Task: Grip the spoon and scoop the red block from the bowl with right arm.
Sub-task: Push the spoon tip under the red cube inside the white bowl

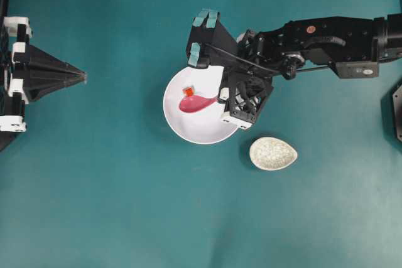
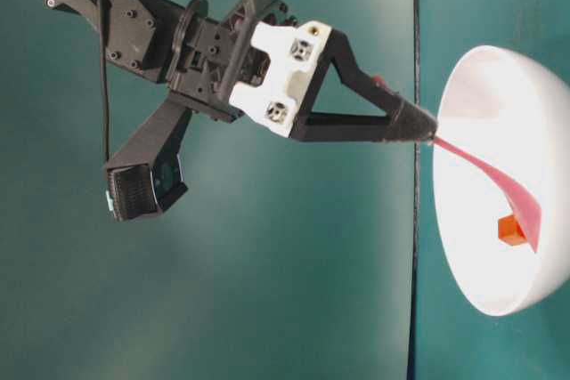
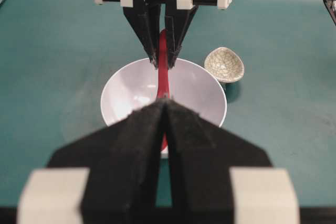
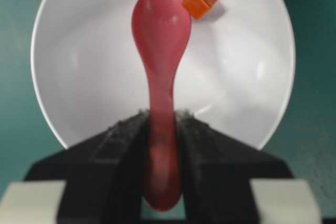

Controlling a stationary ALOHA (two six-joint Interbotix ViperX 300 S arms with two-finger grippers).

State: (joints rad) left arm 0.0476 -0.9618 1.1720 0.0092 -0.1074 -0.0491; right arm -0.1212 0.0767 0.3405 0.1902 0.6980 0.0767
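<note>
Left gripper (image 1: 85, 78) sits parked at the far left edge of the teal surface (image 1: 125, 218), fingers pressed together, nothing in them, well apart from the dishes. Moving right: white bowl (image 1: 182, 131) near the middle of the surface, with the red block (image 1: 187, 91) inside, on the upper-left part of the bowl floor as the overhead view shows it. Pink spoon (image 1: 196, 103) lies with its scoop down in the bowl, its far edge just beside the block; from the right wrist view the block (image 4: 200, 1) is off the scoop's upper right rim, touching or nearly so, can't tell which, and not in the scoop. Right gripper (image 1: 221, 96) comes in over the bowl's right rim, fingers (image 4: 118, 145) clamped partway closed on the spoon handle (image 4: 161, 145), grip looks square and centred. Table-level view shows the spoon (image 2: 499, 186) angled down into the bowl with the block (image 2: 511, 230) low beside the scoop tip. Small speckled oval dish (image 1: 273, 154) is right of and below the bowl, untouched. Step in hand, as I read it: grip done, scoop stage under way, block not yet loaded. Next move likely needs the scoop edge slid sideways under the block, then tipped level before lifting. Risk: the cube skids along the bowl wall instead of riding up.
</note>
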